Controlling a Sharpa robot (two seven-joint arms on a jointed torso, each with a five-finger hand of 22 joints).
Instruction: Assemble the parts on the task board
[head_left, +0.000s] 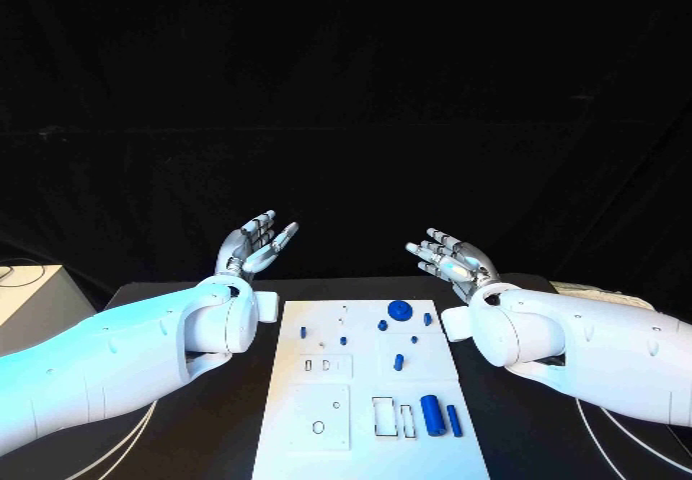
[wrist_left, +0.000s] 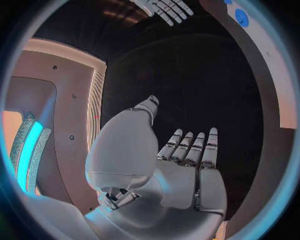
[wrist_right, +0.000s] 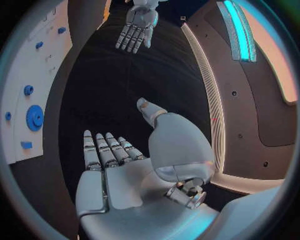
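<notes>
Dim black surroundings, cool cyan light on the left arm (head_left: 130, 350), sharp focus, fisheye-bent wrist-view edges

both hands are raised off the table beyond the far end of the task board (head_left: 289, 440), the left hand (head_left: 254, 246) off its far left corner and the right hand (head_left: 453, 260) off its far right corner, fingers spread and holding nothing. the air straight above the task board lies open between the two forearms that flank its long sides. low obstacles on the board are a blue disc (head_left: 400, 310) near the far edge and flat-lying blue cylinders (head_left: 431, 411) near the near right corner.
</notes>
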